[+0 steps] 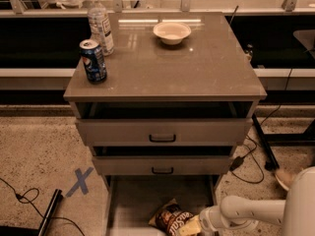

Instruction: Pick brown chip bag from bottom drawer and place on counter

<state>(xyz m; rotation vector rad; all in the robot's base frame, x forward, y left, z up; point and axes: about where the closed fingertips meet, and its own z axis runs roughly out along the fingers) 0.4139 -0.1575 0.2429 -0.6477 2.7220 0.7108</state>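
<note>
The brown chip bag (171, 219) lies in the pulled-out bottom drawer (129, 206), near its front, dark brown with a pale yellow end pointing right. My gripper (198, 224) reaches in from the right on a white arm, low in the drawer, right at the bag's yellow end. The lower edge of the view cuts off part of the bag and the gripper. The counter (197, 68) is the glossy grey-brown top of the cabinet, far above the gripper.
On the counter stand a blue soda can (93, 61), a plastic water bottle (100, 23) and a white bowl (172, 32). The two upper drawers (162, 132) are slightly open. Cables and a blue X mark (78, 182) lie on the floor.
</note>
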